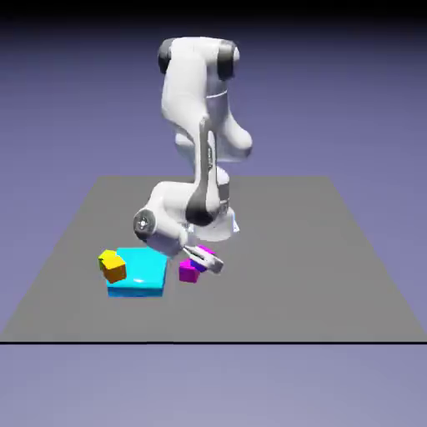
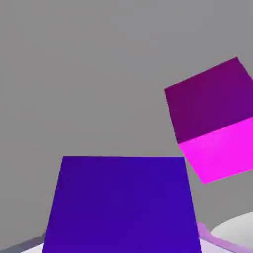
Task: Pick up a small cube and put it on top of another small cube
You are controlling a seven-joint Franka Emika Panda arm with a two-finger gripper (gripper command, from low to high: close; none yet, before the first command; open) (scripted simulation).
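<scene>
In the hand view the small cube, dark violet, fills the bottom middle and hides the fingertips on either side of it. My gripper is shut on it, low over the grey table. In the exterior view this small cube shows only as a dark patch between the fingers. The other small cube, bright magenta, sits on the table just to the exterior view's left of the gripper. The same magenta cube lies at the right of the hand view, apart from the held cube.
A flat cyan slab lies to the exterior view's left of the cubes. A yellow-orange cube rests on the slab's left corner. The arm's wrist hangs low above the slab's far edge.
</scene>
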